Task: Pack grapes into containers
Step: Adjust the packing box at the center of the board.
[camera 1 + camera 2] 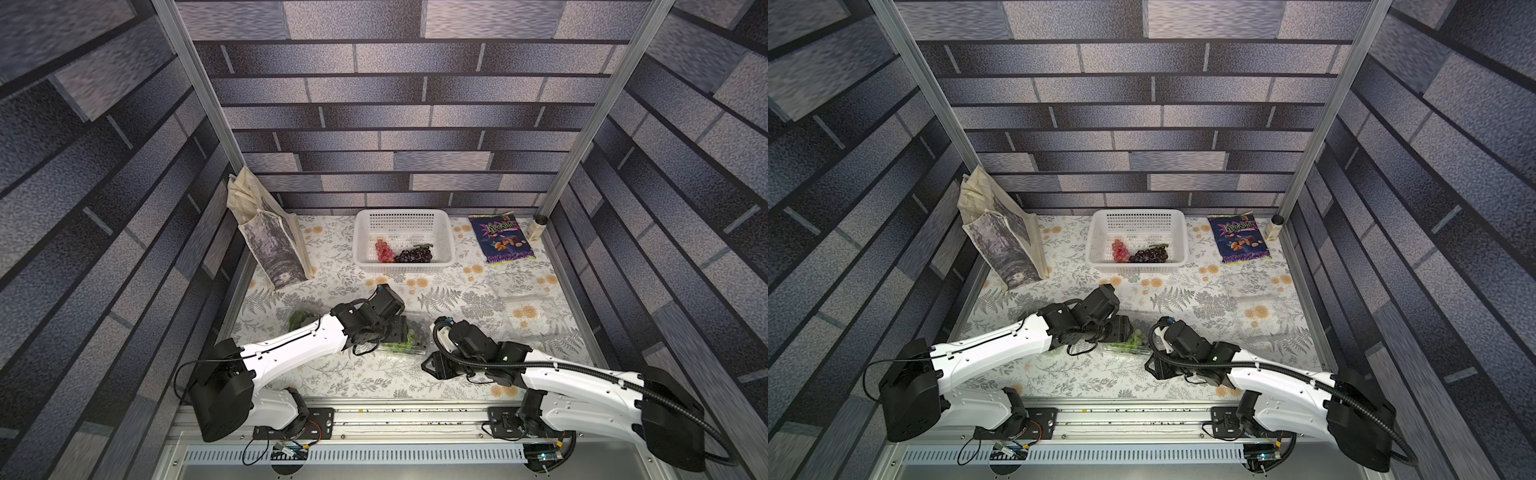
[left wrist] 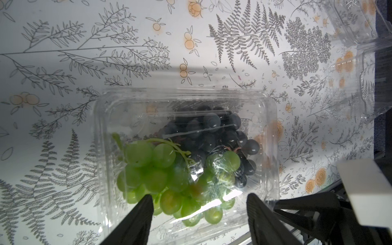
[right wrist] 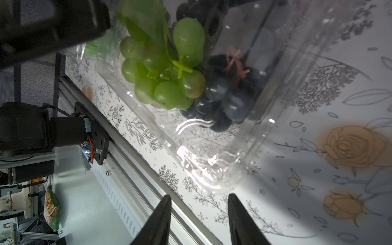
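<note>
White basket (image 1: 401, 268) at twelve o'clock on the table, red bunch (image 1: 384, 250) and dark purple bunch (image 1: 413, 254) inside. Clear container (image 2: 269, 127) just six-o'clock of centre, green grapes (image 2: 148, 169) and black grapes (image 2: 212, 131) in it. Left gripper (image 2: 199, 196) hangs over it, jaws apart; right gripper (image 3: 199, 195) by its five-o'clock corner, jaws apart, empty.

One black bunch (image 2: 212, 135), one red bunch (image 1: 384, 250), one dark purple bunch (image 1: 413, 254), one green bunch (image 2: 146, 167), perhaps a second green bunch (image 1: 300, 318). Three clear boxes (image 2: 270, 127) show. One basket (image 1: 403, 216), tote bag (image 1: 274, 245), snack packet (image 1: 500, 239) and jar (image 1: 536, 228) each.
</note>
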Controlling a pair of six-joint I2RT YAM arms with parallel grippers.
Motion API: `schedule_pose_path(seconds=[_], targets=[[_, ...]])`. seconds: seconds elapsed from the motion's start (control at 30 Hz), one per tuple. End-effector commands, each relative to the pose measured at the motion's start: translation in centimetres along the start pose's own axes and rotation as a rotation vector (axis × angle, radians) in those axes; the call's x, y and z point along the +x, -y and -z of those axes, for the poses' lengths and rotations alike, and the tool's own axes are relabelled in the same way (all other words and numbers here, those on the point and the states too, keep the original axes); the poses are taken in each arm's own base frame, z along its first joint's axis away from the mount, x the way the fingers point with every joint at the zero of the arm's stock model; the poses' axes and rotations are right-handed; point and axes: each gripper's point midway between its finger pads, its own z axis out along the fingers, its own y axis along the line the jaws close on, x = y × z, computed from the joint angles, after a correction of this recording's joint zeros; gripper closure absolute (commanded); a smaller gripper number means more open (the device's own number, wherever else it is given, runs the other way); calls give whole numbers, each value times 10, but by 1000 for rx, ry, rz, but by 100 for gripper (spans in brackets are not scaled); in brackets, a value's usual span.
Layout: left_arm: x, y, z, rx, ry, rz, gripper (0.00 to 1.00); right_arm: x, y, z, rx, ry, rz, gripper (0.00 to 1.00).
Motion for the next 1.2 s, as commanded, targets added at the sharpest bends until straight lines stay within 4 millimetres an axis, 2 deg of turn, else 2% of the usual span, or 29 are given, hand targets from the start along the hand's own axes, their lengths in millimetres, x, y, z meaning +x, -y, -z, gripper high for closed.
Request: schedule_pose_path(seconds=[0.0,0.17,0.47,0.7,0.9,1.0,1.17], targets=[[0,-15,2,-46,2,41,28,-14,-5,-7,23,25,42,54],[-8,-19,6,-41,19,61,27,-26,-12,-19,38,20,75,55],[-21,-31,7,-63,35,90,27,-56,-17,-29,80,85,111,56],[-28,-39,12,-67,49,107,28,-83,-12,-34,87,150,89,56],[-31,-44,12,-72,49,105,27,-108,1,-30,83,192,56,56],[-32,-43,8,-72,42,99,27,-116,7,-28,73,202,33,56],[-35,-37,4,-69,32,75,27,-109,4,-21,56,176,50,53]])
